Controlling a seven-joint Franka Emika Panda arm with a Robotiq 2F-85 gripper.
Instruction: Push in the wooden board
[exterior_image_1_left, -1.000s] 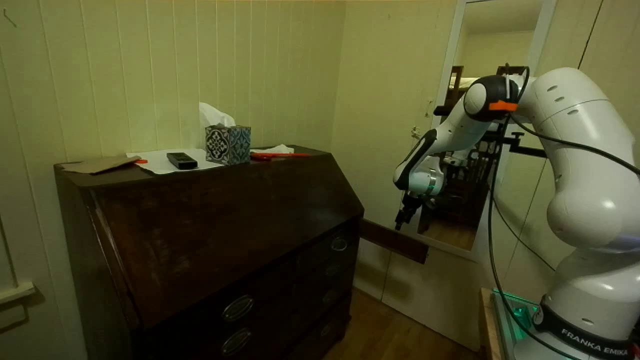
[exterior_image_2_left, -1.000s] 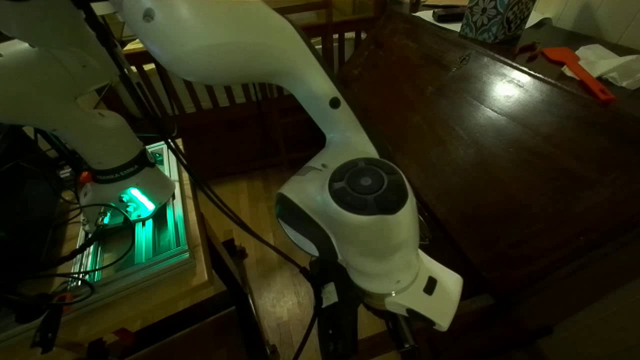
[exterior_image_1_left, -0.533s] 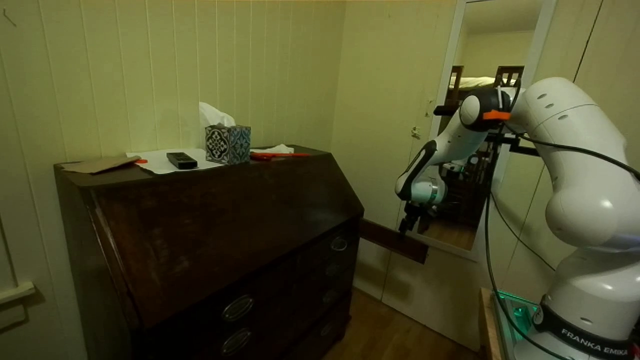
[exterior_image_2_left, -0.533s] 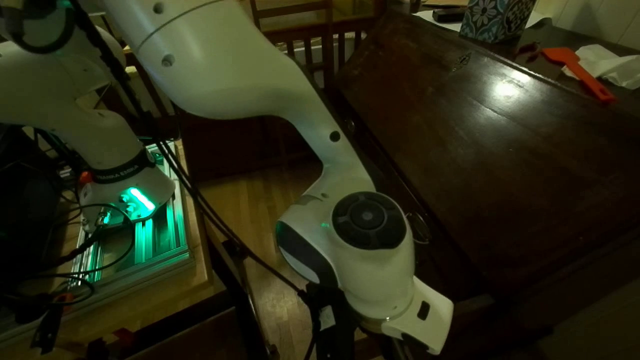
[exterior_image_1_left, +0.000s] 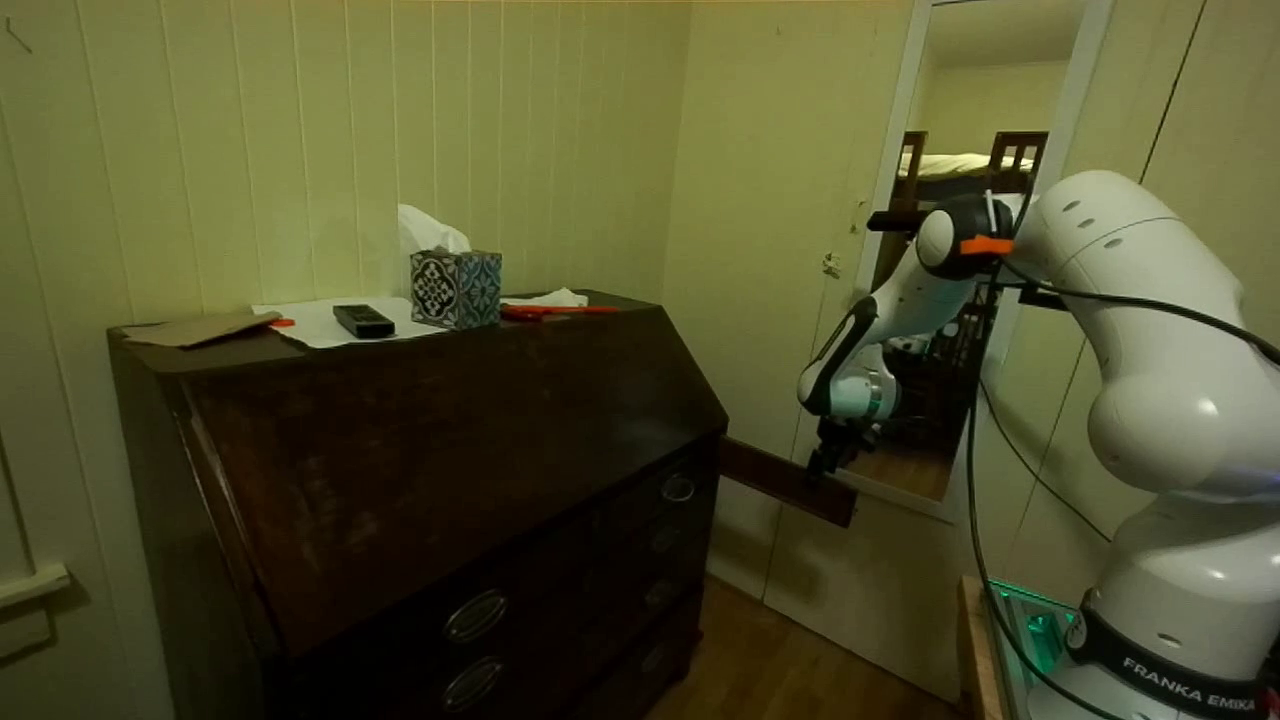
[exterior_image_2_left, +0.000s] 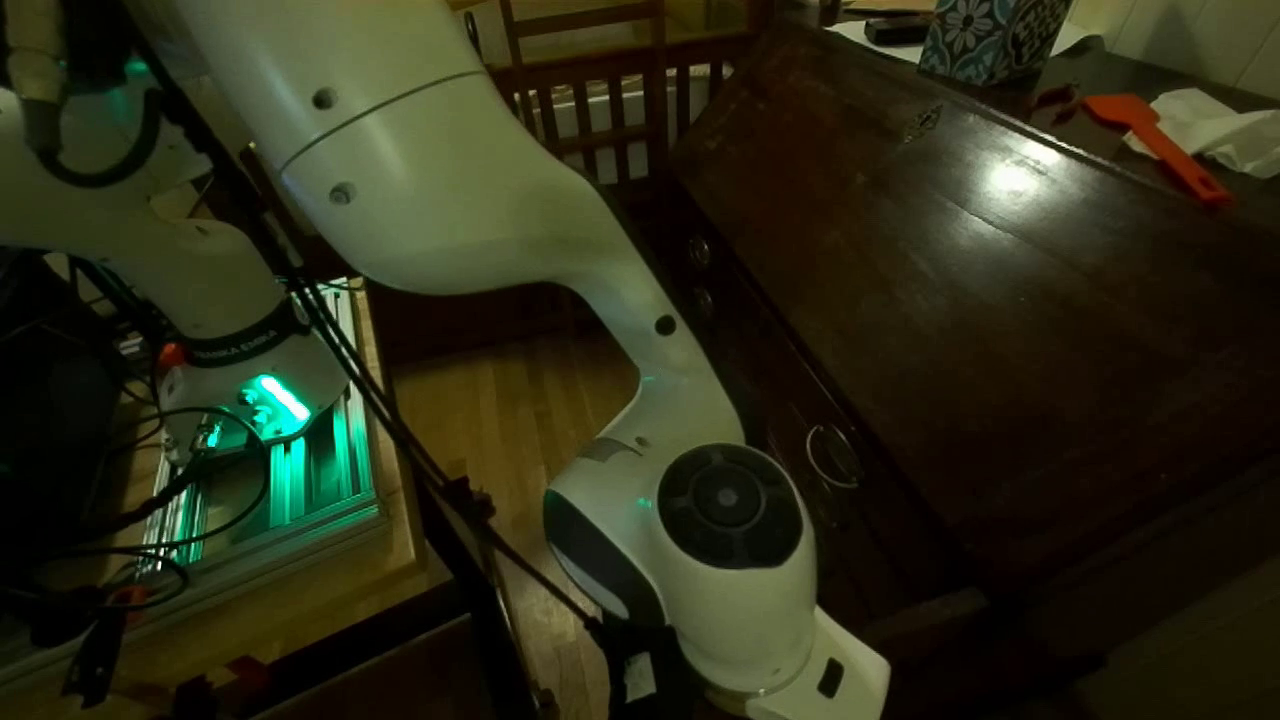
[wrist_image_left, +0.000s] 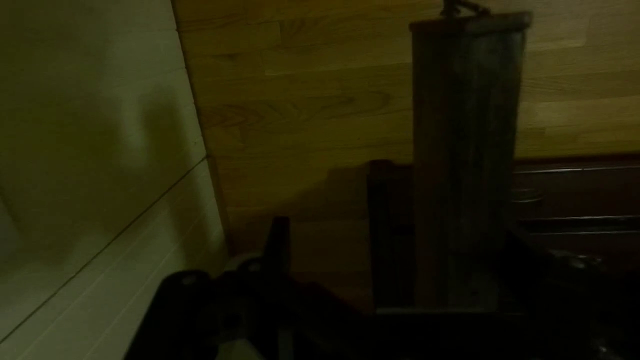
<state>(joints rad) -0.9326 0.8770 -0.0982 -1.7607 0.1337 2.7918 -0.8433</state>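
Gripper (exterior_image_1_left: 820, 470) points down near the wooden board (exterior_image_1_left: 765, 475), its 2 fingers (wrist_image_left: 279, 245) spread wide in the wrist view and holding nothing; whether they touch the board, I cannot tell. In an exterior view the board sticks out from the desk (exterior_image_1_left: 470, 440), whose tabletop (exterior_image_1_left: 235, 352) carries 1 tissue box (exterior_image_1_left: 455, 290) and 1 remote (exterior_image_1_left: 364, 321).

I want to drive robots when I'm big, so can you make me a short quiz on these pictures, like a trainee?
1. True or false: the long, narrow, dark-brown wooden board sticks out from the dark-brown wooden desk.
2. What does the black, oblong gadget lie on? A: the floor. B: a white paper sheet. C: the board.
3. Fill in: a white ____ pokes up from the blue-and-white patterned box.

Key: 1 true; 2 B; 3 tissue.
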